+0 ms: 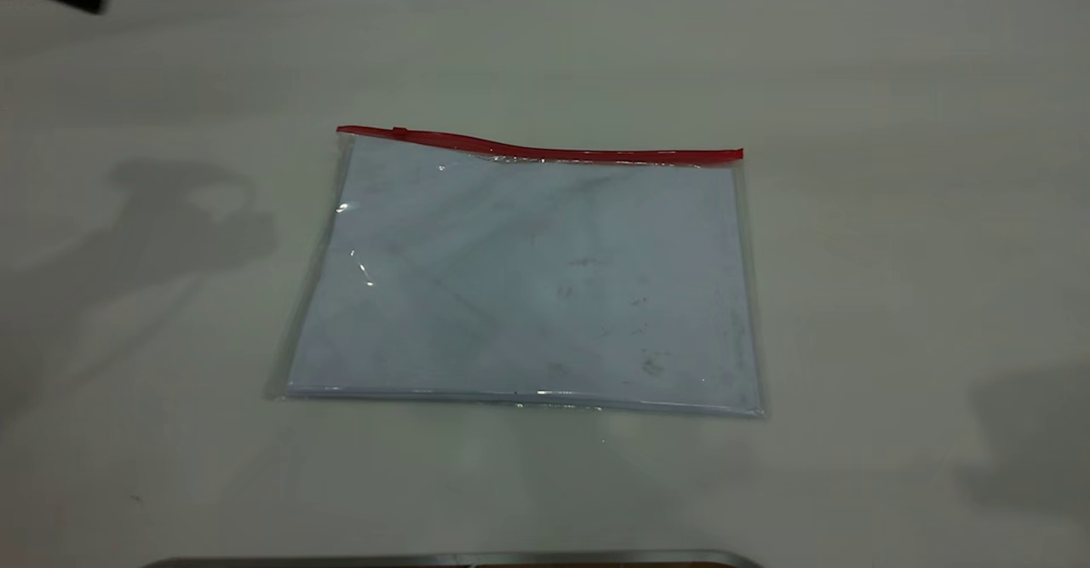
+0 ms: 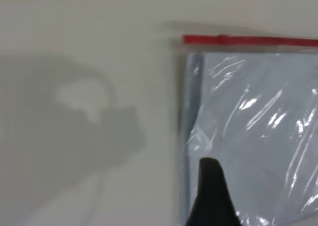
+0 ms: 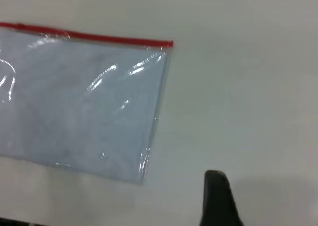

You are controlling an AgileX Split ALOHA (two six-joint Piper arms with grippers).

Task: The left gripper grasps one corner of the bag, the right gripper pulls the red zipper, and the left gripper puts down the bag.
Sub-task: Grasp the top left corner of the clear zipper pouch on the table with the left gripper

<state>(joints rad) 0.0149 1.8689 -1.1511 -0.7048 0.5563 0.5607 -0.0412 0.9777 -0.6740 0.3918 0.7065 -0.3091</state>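
Bag [image 1: 528,283] lies flat — each pincer shows one cropped tip; the left is open; the right's state, can't tell.

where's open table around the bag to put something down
The table is bare right of the bag, left of it under the arm's shadow, and beyond the red zipper. The near strip is tighter, ending at a metal edge. The left gripper hangs off beyond the bag's far left corner.

left gripper [image 2: 211,193] shows one matte black, tapering finger with a rounded tip; right gripper [image 3: 218,198] shows the same.
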